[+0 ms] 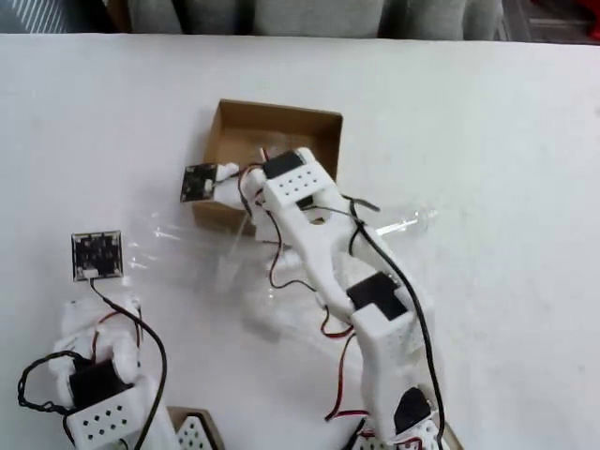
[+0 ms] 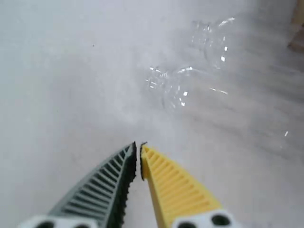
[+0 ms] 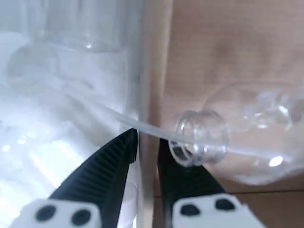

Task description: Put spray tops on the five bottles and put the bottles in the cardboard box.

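**Right fingers astride the box wall, left fingers nearly closed over the table**

Only a narrow slit between the black fingers [image 3: 109, 166] of the right gripper [image 3: 148, 137], with nothing clearly clamped. Set astride the upright wall of the cardboard box [image 3: 151, 57], 1 finger outside and 1 inside. Crossed right at the tips by a thin clear tube [image 3: 90, 102] slanting from upper left to lower right; cannot tell whether pinched. Just beside the inner finger, at centre right of the frame, a clear bottle [image 3: 251, 118] on its side inside the box, open neck bare of any spray top.

Tips almost touching on the grey and yellow left gripper [image 2: 138, 146], holding nothing, above the white table [image 2: 57, 71]. Beyond them, apart from the tips, a 2nd bottle [image 2: 173, 88] at frame centre and a 3rd bottle [image 2: 209, 33] at upper right, both on the table.

From above, box at upper centre, right arm [image 1: 319, 244] stretched from the lower right to its lower-left wall; left arm [image 1: 103, 394] in the lower left corner.
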